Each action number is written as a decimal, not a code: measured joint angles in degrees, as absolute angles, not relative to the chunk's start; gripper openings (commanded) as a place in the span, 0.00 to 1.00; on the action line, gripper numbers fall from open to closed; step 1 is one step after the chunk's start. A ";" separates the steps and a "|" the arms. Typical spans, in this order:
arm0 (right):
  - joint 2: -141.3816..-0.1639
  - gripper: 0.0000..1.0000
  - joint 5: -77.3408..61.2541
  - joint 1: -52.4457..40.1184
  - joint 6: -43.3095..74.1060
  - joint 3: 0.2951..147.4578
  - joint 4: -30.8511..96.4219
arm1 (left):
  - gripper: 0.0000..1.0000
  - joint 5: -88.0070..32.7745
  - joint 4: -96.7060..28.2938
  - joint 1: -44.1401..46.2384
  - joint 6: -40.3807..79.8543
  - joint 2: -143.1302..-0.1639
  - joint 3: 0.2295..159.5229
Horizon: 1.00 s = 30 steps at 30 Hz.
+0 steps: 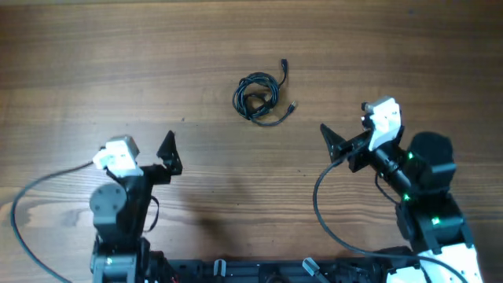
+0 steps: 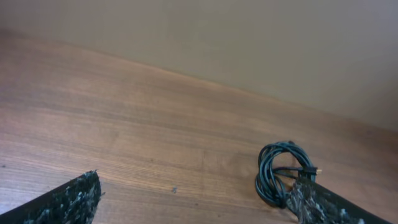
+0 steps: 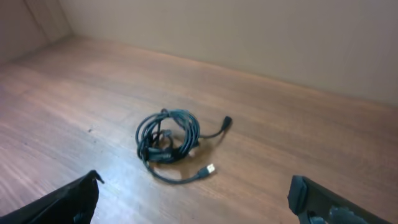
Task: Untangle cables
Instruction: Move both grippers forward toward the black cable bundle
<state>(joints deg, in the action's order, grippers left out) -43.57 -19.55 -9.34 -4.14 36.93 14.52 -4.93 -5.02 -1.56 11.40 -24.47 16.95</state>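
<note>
Near the middle of the desk (image 1: 94,63), well ahead of both arms: the cables (image 1: 257,97), thin and black, wound up in a small round bundle. Flat on the wood, touching nothing else. Two loose ends poking out, with a dark plug (image 1: 284,65) on the far side and a silver plug (image 1: 292,105) off to the right. Left claw (image 1: 169,153) spread wide and holding nothing. Right claw (image 1: 334,144) spread wide too, also holding nothing. Both well apart from the bundle. Probably very light, soft and floppy, so likely to sag and swing when lifted. Not easy to break, but thin and smooth, so maybe quick to slip out of a loose pinch. Best to pinch one loose end just behind its plug with one claw, and hold the thick part of the ring with the other. Then pull slowly and gently, never with a hard tug, for fear of a tighter knot.
</note>
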 measured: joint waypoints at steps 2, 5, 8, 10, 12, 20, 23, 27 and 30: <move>-45.84 1.00 -19.99 -9.34 -5.06 39.97 17.58 | 1.00 -5.63 -6.46 -1.56 11.40 -29.58 21.30; -47.94 1.00 -21.10 -9.34 -6.11 43.92 21.34 | 1.00 -6.15 -11.92 -1.56 11.40 -36.45 28.69; -50.74 1.00 -22.39 -9.34 -6.59 49.58 26.98 | 1.00 -7.84 -17.34 -1.56 11.42 -44.53 38.06; -53.06 1.00 -22.98 -9.34 -6.79 53.89 32.03 | 1.00 -8.91 -24.32 -1.56 11.42 -49.08 44.56; -56.07 1.00 -23.18 -9.34 -6.85 58.83 35.99 | 1.00 -10.20 -29.87 -1.56 11.42 -55.90 53.69; -63.07 1.00 -25.32 -9.34 -6.48 65.95 39.92 | 1.00 -14.76 -33.23 -1.56 11.88 -69.78 60.51; -65.84 1.00 -27.83 -9.34 -3.07 65.95 39.88 | 1.00 -16.91 -32.82 -1.56 12.32 -72.71 60.51; -69.08 1.00 -29.87 -9.34 0.75 65.93 39.86 | 1.00 -19.20 -31.73 -1.45 12.49 -75.94 60.51; -70.15 1.00 -30.48 -9.34 1.74 65.95 39.62 | 1.00 -20.32 -29.21 0.10 12.21 -77.95 60.51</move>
<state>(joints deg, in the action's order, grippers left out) -70.15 -30.48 -9.34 1.74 65.95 39.62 -20.32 -29.21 0.10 12.21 -77.95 60.51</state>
